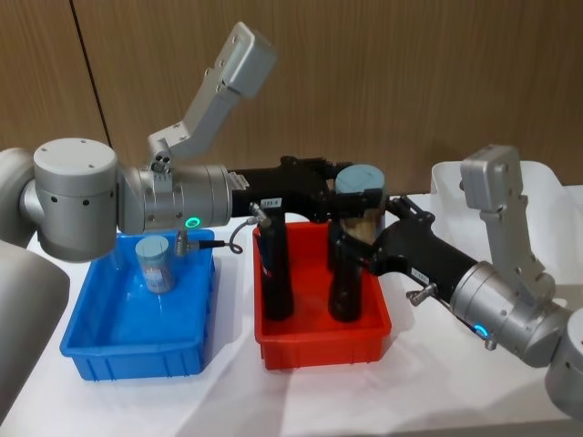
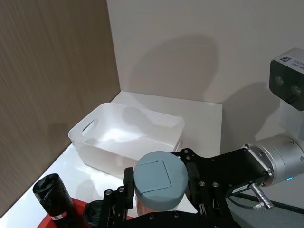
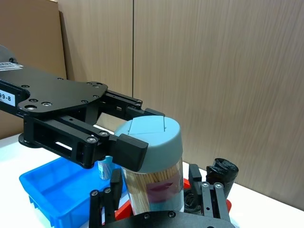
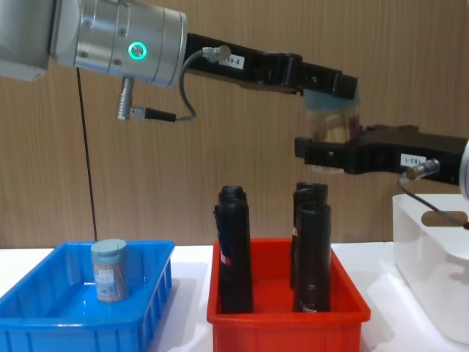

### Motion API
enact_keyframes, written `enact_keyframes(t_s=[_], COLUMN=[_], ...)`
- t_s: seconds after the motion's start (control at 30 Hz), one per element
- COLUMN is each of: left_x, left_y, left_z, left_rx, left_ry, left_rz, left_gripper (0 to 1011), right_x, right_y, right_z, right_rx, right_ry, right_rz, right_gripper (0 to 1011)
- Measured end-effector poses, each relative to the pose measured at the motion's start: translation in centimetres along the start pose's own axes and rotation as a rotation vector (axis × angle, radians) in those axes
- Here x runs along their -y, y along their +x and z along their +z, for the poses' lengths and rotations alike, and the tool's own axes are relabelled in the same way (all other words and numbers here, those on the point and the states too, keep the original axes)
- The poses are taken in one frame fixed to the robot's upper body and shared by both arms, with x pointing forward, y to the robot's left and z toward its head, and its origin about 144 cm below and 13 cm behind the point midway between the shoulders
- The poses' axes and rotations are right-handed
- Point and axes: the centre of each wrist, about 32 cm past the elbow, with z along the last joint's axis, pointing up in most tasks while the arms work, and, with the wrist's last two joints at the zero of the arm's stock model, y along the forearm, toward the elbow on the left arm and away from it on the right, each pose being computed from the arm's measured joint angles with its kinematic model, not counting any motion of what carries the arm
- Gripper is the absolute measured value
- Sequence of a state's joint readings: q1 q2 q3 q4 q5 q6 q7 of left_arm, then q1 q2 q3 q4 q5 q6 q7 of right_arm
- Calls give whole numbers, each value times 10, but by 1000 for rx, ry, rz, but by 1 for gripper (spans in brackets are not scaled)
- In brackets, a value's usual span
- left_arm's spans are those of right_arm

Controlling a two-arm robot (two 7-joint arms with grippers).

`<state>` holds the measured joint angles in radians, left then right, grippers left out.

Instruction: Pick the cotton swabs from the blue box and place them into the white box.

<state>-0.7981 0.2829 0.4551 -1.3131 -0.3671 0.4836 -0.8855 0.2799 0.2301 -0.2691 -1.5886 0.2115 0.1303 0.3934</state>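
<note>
a tub of cotton swabs [image 1: 359,193] [image 4: 331,117] [image 3: 153,164] [image 2: 160,178] hangs in the air above the red bin [image 1: 319,353] [image 4: 286,331], gripped by the left arm. the left end effector [image 1: 352,185] [image 4: 330,86] [image 3: 141,134] reaches in from the left, its jaws closed on the pale blue-grey lid. the right end effector [image 1: 362,229] [image 4: 328,152] [image 3: 154,190] comes from the right, lower down, its jaws still wide open around the clear body, where the tan swabs show.

a second tub [image 1: 155,264] [image 4: 110,270] [image 3: 105,167] stands upright inside the blue box [image 1: 137,353] [image 4: 44,330] [image 3: 42,190], toward its back. the blue box sits at the left on the white table [image 1: 228,401], just beside the red bin. tall black tubes [image 1: 276,269] [image 4: 233,249] stand upright in the red bin, below the held tub. the white box [image 1: 446,177] [image 2: 95,147] [image 4: 425,249] sits to the right of the red bin, its oval handle cut-out near the rim, with no tub seen in it.
</note>
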Motion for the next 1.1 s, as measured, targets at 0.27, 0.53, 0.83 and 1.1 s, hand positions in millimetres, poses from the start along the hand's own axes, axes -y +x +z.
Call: enact_keyframes(t_s=[0.27, 0.53, 0.83, 1.1], left_x=[0, 0, 0, 0], left_y=[0, 0, 0, 0], left_z=[0, 0, 0, 0], left_rx=[0, 0, 0, 0], left_ry=[0, 0, 0, 0], left_rz=[0, 2, 1, -1], left_gripper=[671, 671, 671, 784], right_x=[-3, -4, -5, -6], right_y=[0, 0, -1, -3], right_z=[1, 1, 2, 3], right_rx=[-4, -8, -9, -8], right_ry=[-5, -9, -9, -5], right_rz=[14, 21, 28, 42], right_gripper=[677, 624, 624, 624])
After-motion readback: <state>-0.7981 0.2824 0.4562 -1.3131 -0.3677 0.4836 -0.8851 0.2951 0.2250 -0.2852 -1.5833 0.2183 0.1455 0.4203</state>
